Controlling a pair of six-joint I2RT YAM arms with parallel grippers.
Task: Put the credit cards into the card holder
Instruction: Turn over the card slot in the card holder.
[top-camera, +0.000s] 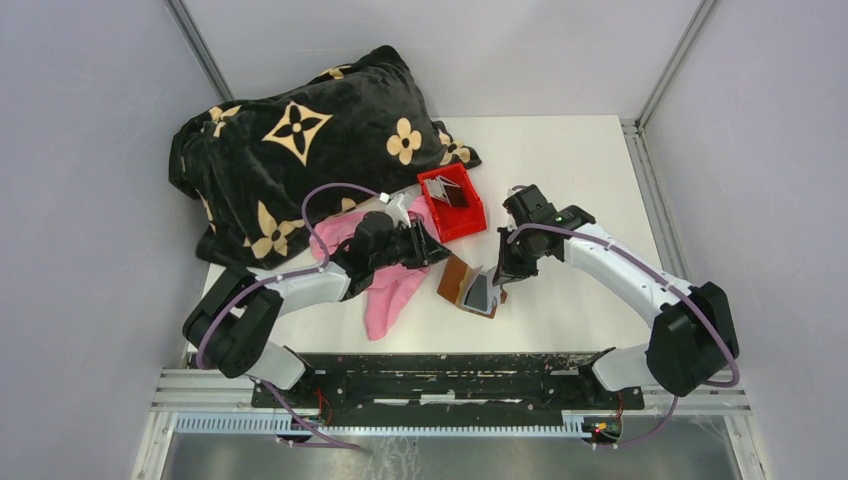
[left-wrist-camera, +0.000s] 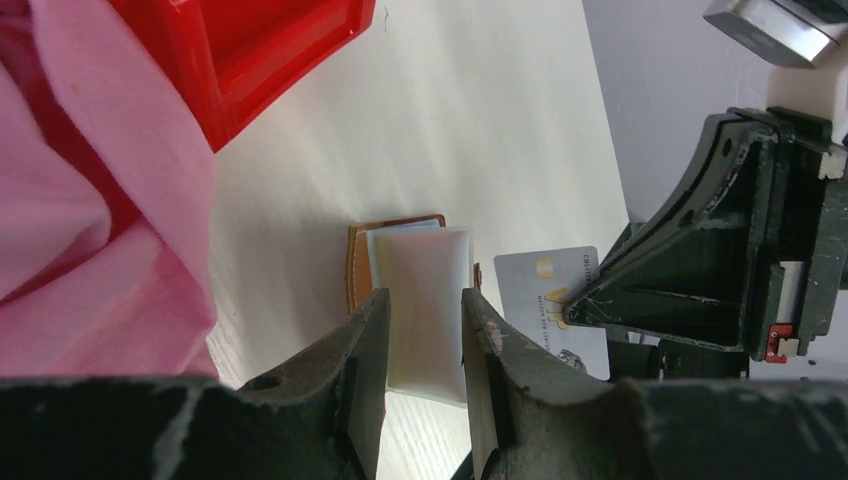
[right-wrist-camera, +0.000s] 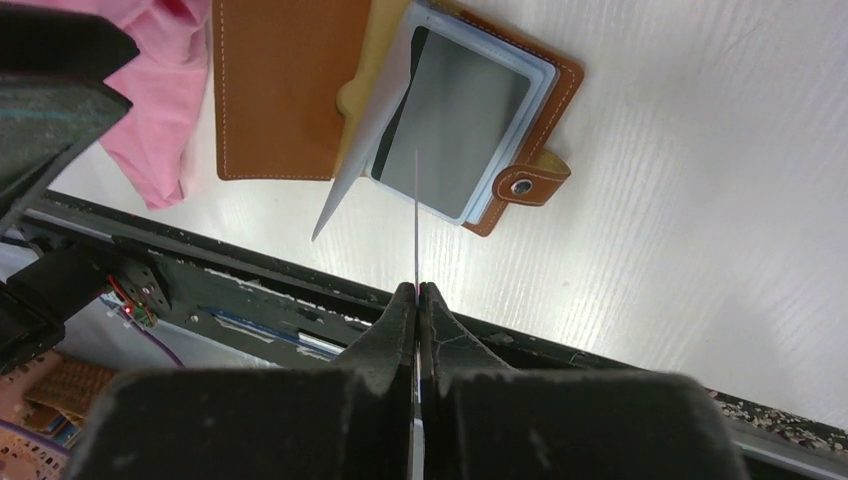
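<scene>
**Card held on edge over the open holder**

Blanket (top-camera: 300, 140), black with tan flowers, is heaped over the table's ten o'clock corner. A pink cloth (top-camera: 390, 290) lies at its five o'clock, partly under the left gripper (left-wrist-camera: 425, 295). That pincer's jaws stand partway apart, pointing toward the card holder (top-camera: 455, 280). Whether they touch its raised pale pocket leaf (right-wrist-camera: 365, 130) I cannot tell.

A red bin (top-camera: 462, 225) sits at the holder's twelve o'clock, with more credit cards (top-camera: 450, 190) inside. The holder lies open near the table's six o'clock edge, with a dark card (right-wrist-camera: 455, 110) showing in a clear pocket.

At the holder's three o'clock, the right gripper (right-wrist-camera: 417, 290) is clamped on a silver credit card (left-wrist-camera: 545, 290), held on edge above the pockets.

The table (top-camera: 570, 170) is white, the walls (top-camera: 90, 200) are grey, and a black rail (top-camera: 430, 375) runs along the near edge.
</scene>
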